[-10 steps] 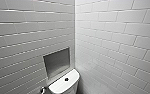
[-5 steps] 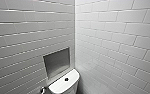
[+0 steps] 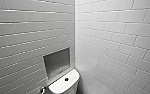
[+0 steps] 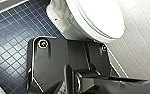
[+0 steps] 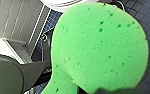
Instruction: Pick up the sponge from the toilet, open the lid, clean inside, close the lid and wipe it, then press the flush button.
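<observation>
Toilet (image 3: 58,86) seemingly unshifted, sponge (image 5: 98,47) aloft.

The head camera sits up high. It looks forward and down into the corner where two white tiled walls (image 3: 111,37) meet. It stands well back, so the tank top of the toilet (image 3: 62,86), with the flush button (image 3: 66,79), peeks in at the bottom edge, under a wall niche (image 3: 56,62). The left wrist camera is low and looks down at the dark blue floor (image 4: 11,37) and the lid (image 4: 98,17), quite near. The right wrist camera is very close to the sponge (image 5: 101,47) (blue floor and white wall tiles peek round it). Both wrist cameras share the floor and white wall tiles. The head and left wrist cameras share the toilet.
</observation>
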Robot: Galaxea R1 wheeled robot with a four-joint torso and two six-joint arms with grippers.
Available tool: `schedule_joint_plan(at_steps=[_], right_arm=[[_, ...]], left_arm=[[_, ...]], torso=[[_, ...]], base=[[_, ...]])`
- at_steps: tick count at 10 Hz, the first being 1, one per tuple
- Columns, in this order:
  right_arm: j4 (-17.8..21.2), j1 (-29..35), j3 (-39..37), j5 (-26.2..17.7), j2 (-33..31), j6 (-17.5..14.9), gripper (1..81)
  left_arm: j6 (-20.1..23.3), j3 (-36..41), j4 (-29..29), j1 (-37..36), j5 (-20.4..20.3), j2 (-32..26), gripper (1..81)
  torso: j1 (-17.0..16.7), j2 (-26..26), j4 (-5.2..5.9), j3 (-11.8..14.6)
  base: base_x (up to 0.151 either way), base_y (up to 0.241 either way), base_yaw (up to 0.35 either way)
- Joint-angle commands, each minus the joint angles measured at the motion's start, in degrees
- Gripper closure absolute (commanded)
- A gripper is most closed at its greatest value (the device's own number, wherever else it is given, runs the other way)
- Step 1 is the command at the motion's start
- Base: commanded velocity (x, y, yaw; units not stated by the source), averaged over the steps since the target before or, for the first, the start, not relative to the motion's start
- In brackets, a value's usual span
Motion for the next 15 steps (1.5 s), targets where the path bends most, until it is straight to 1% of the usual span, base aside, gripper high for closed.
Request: schedule_joint_plan(at_steps=[1, 4, 7, 8, 9, 12, 13, 15], right_arm=[[-0.4, 2.4, 1.7, -2.9, -2.1, 0.1, 81.1], [-0.4, 2.4, 2.1, -2.4, -2.1, 0.1, 81.1], [-0.3, 3.2, 3.2, -2.4, -2.3, 0.3, 81.1], [-0.3, 3.4, 3.4, -2.4, -2.3, 0.4, 81.1], [-0.3, 3.6, 3.7, -2.4, -2.3, 0.4, 81.1], [-0.4, 3.9, 4.0, -2.0, -2.2, 1.2, 81.1], [-0.3, 3.9, 4.1, -1.4, -2.2, 1.2, 81.1], [-0.2, 3.9, 4.0, -1.1, -2.2, 1.3, 81.1]], left_arm=[[0.0, 5.2, 0.2, -6.1, 1.3, -4.2, 1.0], [0.0, 16.8, 0.5, -12.7, 2.3, -9.9, 1.0], [-0.1, 24.9, -0.4, -20.8, 8.6, -12.6, 1.0], [-0.4, 26.5, -1.2, -23.6, 9.7, -13.1, 1.0], [-0.5, 28.1, -2.5, -26.8, 11.4, -13.3, 1.0], [-0.5, 31.9, -9.0, -37.4, 20.1, -12.2, 1.0], [-0.5, 32.0, -11.5, -41.2, 22.5, -11.4, 1.0], [-0.5, 31.8, -14.8, -47.4, 26.2, -9.4, 1.0]], torso=[[0.0, 0.0, 0.0, 0.0], [0.0, 0.0, 0.0, 0.0], [0.0, 0.0, 0.0, 0.0], [0.0, 0.0, 0.0, 0.0], [0.0, 0.0, 0.0, 0.0], [0.0, 0.0, 0.0, 0.0], [0.0, 0.0, 0.0, -2.5], [0.0, 0.0, 0.0, -4.3]], base=[[0.0, 0.0, 0.0], [0.0, 0.0, 0.0], [0.0, 0.0, 0.0], [0.0, 0.0, 0.0], [0.0, 0.0, 0.0], [0.0, 0.0, 0.0], [0.0, 0.0, 0.0], [0.0, 0.0, 0.0]])
